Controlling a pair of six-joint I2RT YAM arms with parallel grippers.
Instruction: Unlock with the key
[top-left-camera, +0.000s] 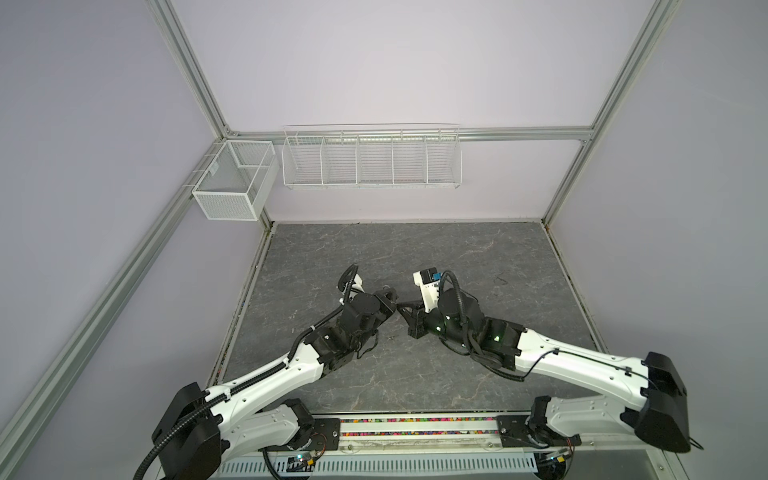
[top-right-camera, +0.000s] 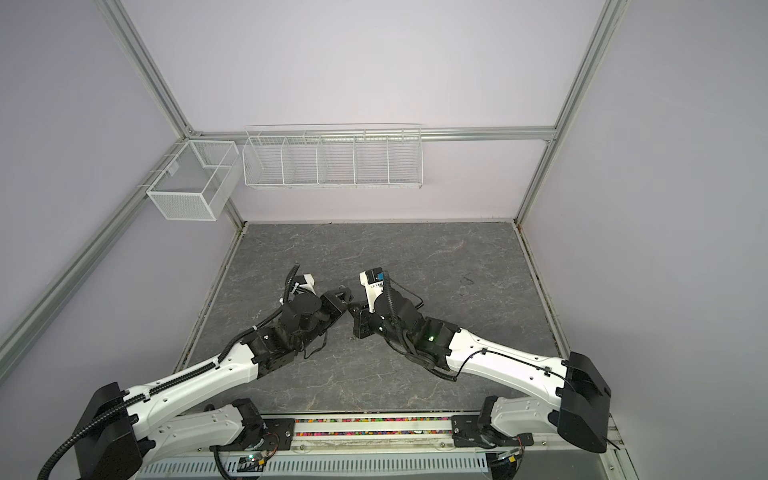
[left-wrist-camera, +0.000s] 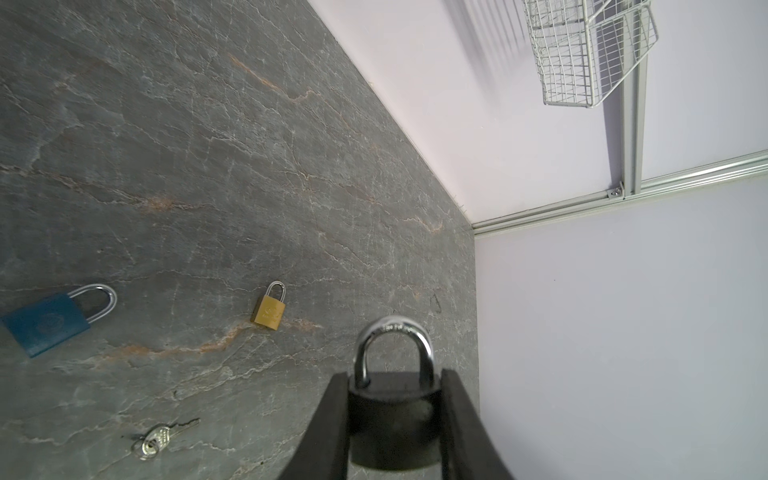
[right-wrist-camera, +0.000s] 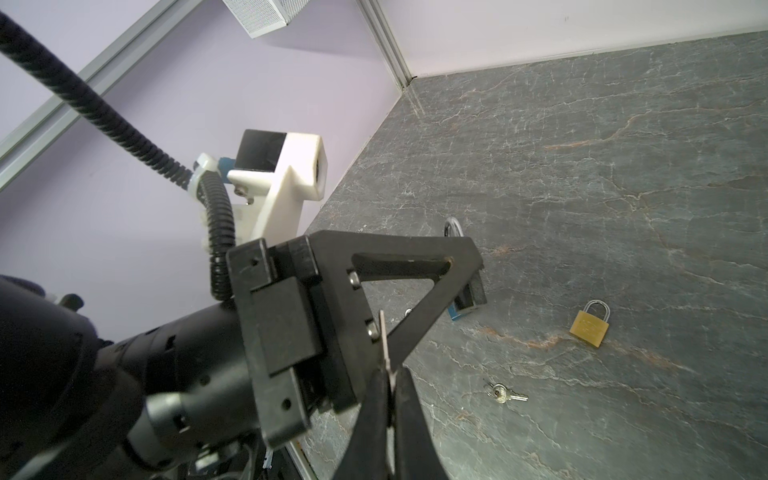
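While wire rack (top-left-camera: 371, 185) hangs, left fingers (left-wrist-camera: 328, 428) clamp padlock (left-wrist-camera: 392, 415).

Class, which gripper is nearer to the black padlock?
Left. The left gripper is shut on the black padlock; the right gripper, pinching a key, is close by without gripping it.
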